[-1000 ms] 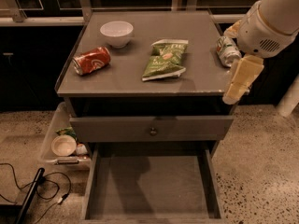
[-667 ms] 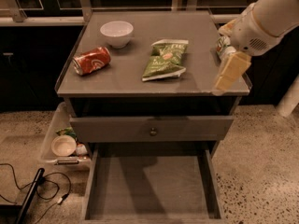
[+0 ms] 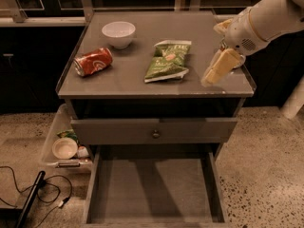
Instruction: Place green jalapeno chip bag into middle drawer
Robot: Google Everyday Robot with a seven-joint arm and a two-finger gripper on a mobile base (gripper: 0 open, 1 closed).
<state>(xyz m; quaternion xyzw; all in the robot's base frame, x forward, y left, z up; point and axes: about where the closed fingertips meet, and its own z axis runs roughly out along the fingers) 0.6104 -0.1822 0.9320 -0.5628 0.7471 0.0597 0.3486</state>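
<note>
One green jalapeno chip bag [image 3: 167, 61], two cans [image 3: 93, 61], one bowl [image 3: 118, 33]; one gripper [image 3: 212, 77] beside bag, aperture unclear.

Dim, warm brownish cast overall. Light falls from above onto the cabinet top [image 3: 128, 82], the most evenly lit surface. Behind the cabinet top it is near black, detail lost. Brightest spot: the pale arm [image 3: 266, 20] at the cabinet top's right, close to blown out. The gripper [image 3: 218, 69] hangs over the cabinet top's right front corner, soft-edged and glowing yellowish. Thin glare line along the cabinet top's front right lip. Small sheen on the green jalapeno chip bag [image 3: 167, 61] foil and the red can [image 3: 93, 61]. Short soft shadow by the white bowl [image 3: 118, 33]. Below the cabinet top, the middle drawer [image 3: 152, 194] floor shows broad slanted shadow bands. Whole frame slightly soft and grainy.
</note>
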